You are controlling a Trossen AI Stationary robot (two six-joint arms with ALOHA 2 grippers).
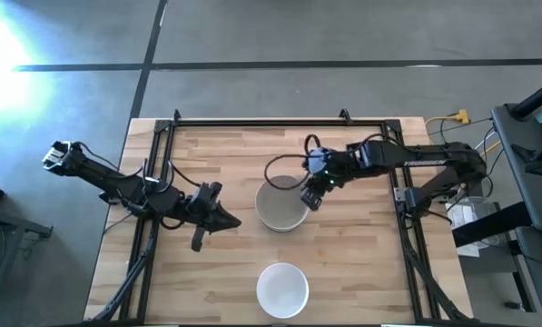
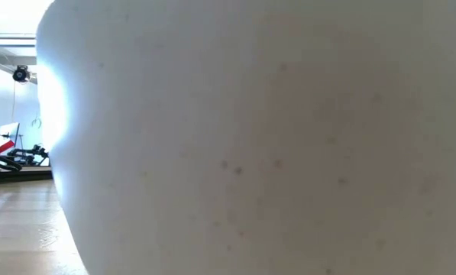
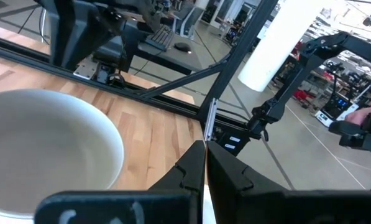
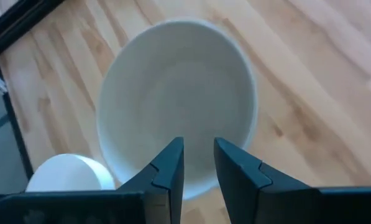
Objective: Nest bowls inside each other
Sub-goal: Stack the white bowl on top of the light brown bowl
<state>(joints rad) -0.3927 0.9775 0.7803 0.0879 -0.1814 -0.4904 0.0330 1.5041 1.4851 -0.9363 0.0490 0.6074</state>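
A pale bowl (image 1: 281, 207) stands on its base at the middle of the wooden table; it also shows in the right wrist view (image 4: 179, 93) and the left wrist view (image 3: 48, 149). A white bowl (image 1: 282, 289) stands near the front edge, and its outer wall (image 2: 250, 137) fills the low view. My right gripper (image 1: 309, 195) hovers over the right part of the middle bowl, slanting down. Its fingers (image 4: 197, 162) are a little apart, with nothing between them. My left gripper (image 1: 230, 221) waits shut, left of the middle bowl and pointing toward it (image 3: 204, 168).
Black frame rails (image 1: 280, 121) run along the table's far, left and right sides. A black cable loop (image 1: 284, 165) hangs from my right arm above the back of the middle bowl. Bare wood lies at the front left and front right of the table.
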